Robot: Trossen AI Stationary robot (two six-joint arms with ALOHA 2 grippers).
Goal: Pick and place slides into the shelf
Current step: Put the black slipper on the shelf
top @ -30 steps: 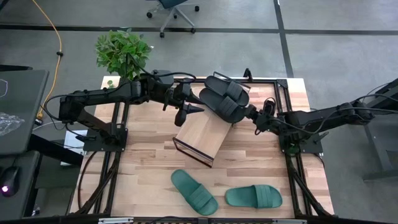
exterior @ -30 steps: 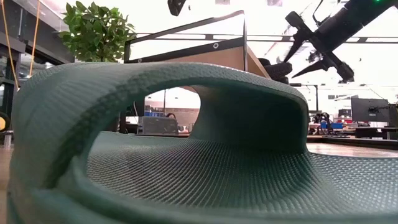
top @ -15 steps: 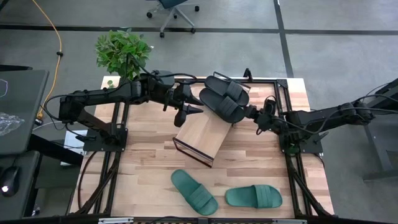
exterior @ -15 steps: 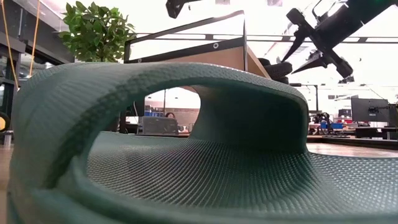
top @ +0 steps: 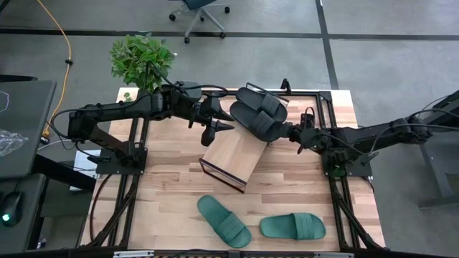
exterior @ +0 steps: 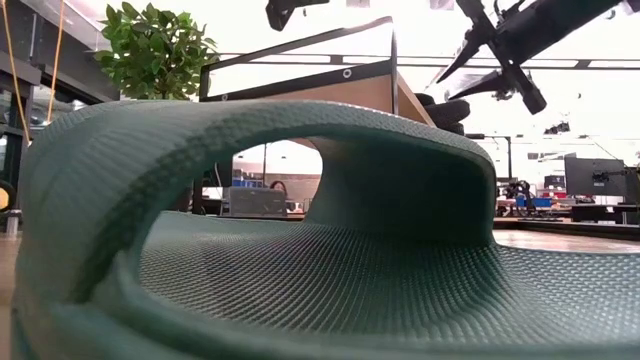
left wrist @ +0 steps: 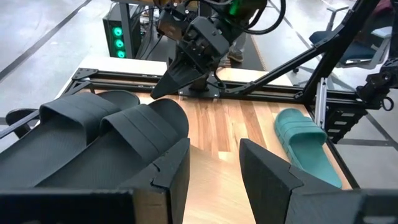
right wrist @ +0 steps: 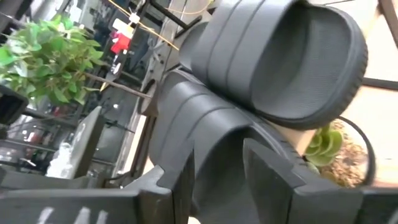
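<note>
The wooden surface carries the slanted shelf, set between the two claws. Two black slides already lie side by side at the shelf's upper end — roughly half the job, by my reading. The right claw sits just beside the nearer black slide, fingers spread and empty. The left claw hovers at the shelf's other side, likewise spread and holding nothing. Two teal-green slides remain well apart from both claws, near the surface's front edge — these are left to place.

No readable text, label, brand or number shows on anything here.
</note>
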